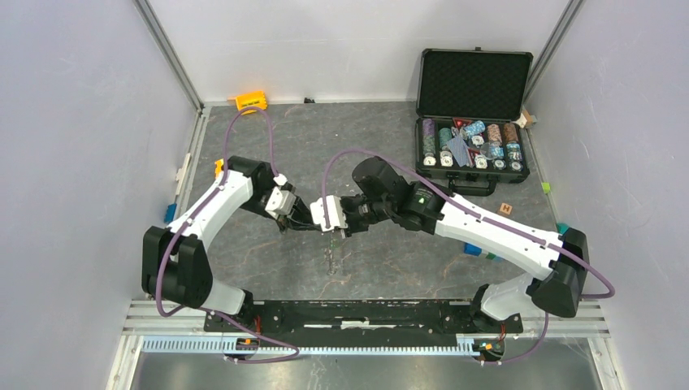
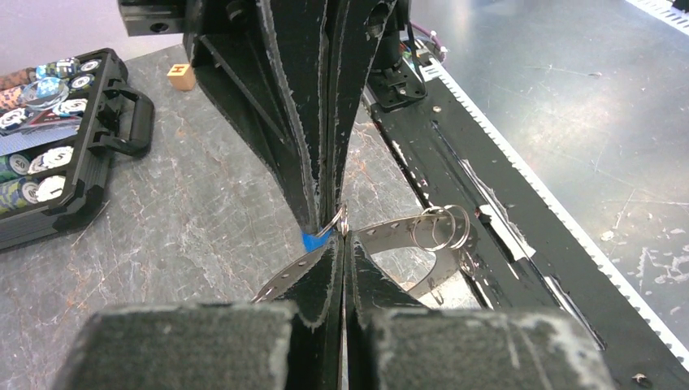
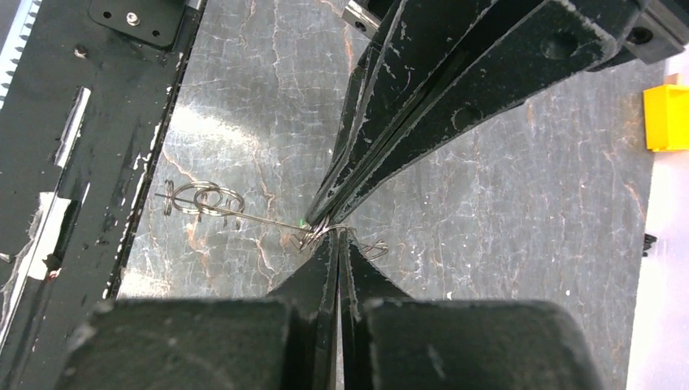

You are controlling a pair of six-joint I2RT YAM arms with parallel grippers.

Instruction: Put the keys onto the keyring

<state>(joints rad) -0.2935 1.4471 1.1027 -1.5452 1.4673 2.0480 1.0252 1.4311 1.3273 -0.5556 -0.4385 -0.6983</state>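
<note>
My two grippers meet tip to tip above the middle of the table. The left gripper [image 1: 294, 221] [image 2: 343, 237] is shut on the keyring [image 2: 398, 227], a grey metal band with holes that runs out on both sides of its fingers. Small split rings [image 2: 443, 227] hang on the band. In the right wrist view the keyring [image 3: 244, 213] shows edge-on as a thin line. The right gripper [image 1: 331, 218] [image 3: 337, 236] is shut, with the blue key's head [image 2: 313, 241] and a small wire ring [image 2: 340, 219] at its tips. A green speck [image 3: 302, 221] shows at the left fingertips; the rest of that key is hidden.
An open black case [image 1: 471, 106] of poker chips stands at the back right. A yellow block [image 1: 250, 101] lies by the back wall and a wooden cube [image 1: 505, 209] near the case. Blue and green blocks [image 1: 475, 250] lie by the right arm. The black base rail [image 1: 357, 313] runs along the near edge.
</note>
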